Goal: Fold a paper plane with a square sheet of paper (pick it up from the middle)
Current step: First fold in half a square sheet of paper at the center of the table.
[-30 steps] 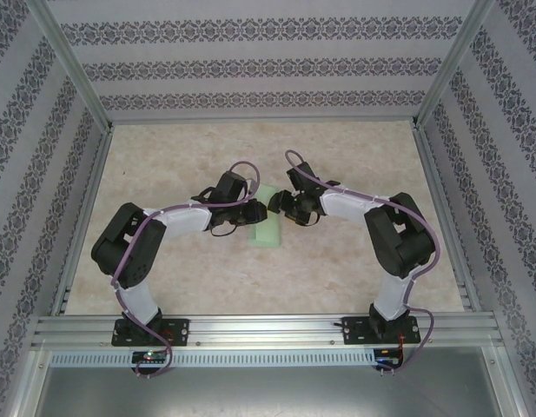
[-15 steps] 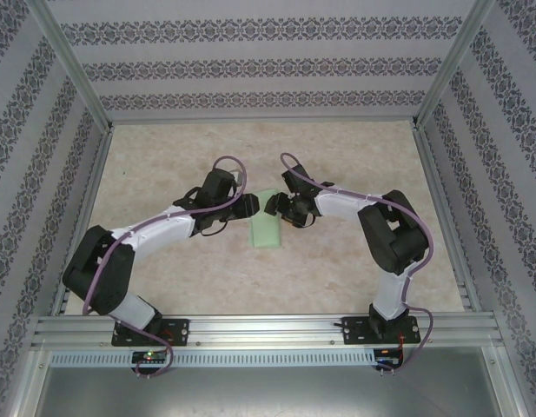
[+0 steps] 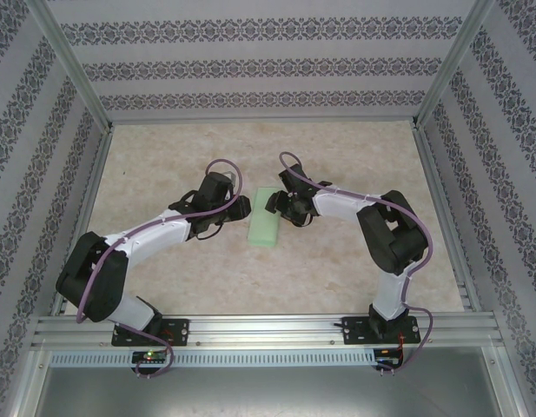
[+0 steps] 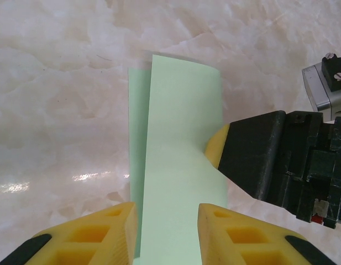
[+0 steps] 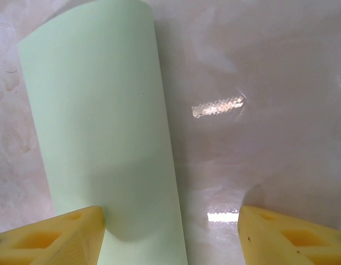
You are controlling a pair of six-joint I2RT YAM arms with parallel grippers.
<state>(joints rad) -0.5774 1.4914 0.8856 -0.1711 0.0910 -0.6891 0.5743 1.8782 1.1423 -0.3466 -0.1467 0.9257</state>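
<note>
Sheet of paper point(image 3: 266, 217), folded to a strip, lies on table point(image 3: 163, 156); left gripper point(image 4: 166, 221) above it, jaws apart; right gripper point(image 5: 170, 221) spread wide, one fingertip point(image 4: 215, 148) on its edge.

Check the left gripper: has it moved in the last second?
Yes. The left gripper has pulled back left, toward the table's left rail, uncovering more of the square sheet of paper.

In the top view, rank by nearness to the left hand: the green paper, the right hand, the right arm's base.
1. Green paper, just right of the left hand.
2. Right hand, across the paper.
3. Right arm's base, near right edge.
</note>
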